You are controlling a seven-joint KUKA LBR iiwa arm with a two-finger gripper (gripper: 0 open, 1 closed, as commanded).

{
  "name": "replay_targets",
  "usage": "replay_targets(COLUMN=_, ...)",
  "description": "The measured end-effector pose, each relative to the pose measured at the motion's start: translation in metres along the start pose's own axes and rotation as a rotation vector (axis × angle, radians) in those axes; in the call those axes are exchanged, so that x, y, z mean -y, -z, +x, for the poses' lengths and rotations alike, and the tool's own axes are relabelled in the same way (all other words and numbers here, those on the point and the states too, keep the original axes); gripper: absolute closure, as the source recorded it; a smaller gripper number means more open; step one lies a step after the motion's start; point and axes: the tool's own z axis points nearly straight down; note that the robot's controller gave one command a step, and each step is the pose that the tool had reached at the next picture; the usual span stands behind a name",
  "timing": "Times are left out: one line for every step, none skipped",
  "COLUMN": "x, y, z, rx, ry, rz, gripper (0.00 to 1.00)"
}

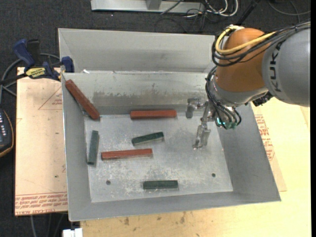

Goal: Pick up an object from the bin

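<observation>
Gripper (pixel 200 132) hangs low in the right part of the grey bin (pixel 148 85). It sits at the end of the big grey arm (pixel 291 68), which has an orange cover (pixel 239 68) and yellow cables (pixel 232 33) on it. The gripper is over a bare bit of the bin floor. I cannot tell if it is open or shut from up here.

Six small flat bars lie in the bin, and all of them are off to the view's left of the gripper. The closest is a red-brown bar (pixel 153 114). It is near the gripper and a little farther back, toward the bin's back wall. It lies flat and points side to side.

Next closest is a dark green bar (pixel 147 138), about level with the gripper and a bit tilted. A little nearer the front of the bin lies a second red-brown bar (pixel 127 154) — close to the green one but not touching it. Toward the front, and still to the left of the gripper, a second dark green bar (pixel 160 184) lies all by itself.

Far across the bin from the gripper is the left wall. A third red-brown bar (pixel 82 99) lies slanted there, up against the back corner. A third dark green bar (pixel 92 147) lies at the foot of that wall — it points front to back.
</observation>
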Motion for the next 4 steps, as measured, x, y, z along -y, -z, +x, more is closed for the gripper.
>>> replay_targets(x=-0.066, y=-0.058, z=-0.006, rx=0.002, ry=0.014, rz=-0.003, gripper=0.0)
replay_targets(x=-0.121, y=-0.108, z=-0.008, rx=0.003, ry=0.116, rz=-0.001, gripper=0.0)
replay_targets(x=-0.118, y=-0.105, z=-0.009, rx=0.008, ry=0.111, rz=0.0, gripper=1.0)
replay_targets(x=-0.123, y=0.018, z=0.012, rx=0.012, ry=0.654, rz=0.003, gripper=1.0)
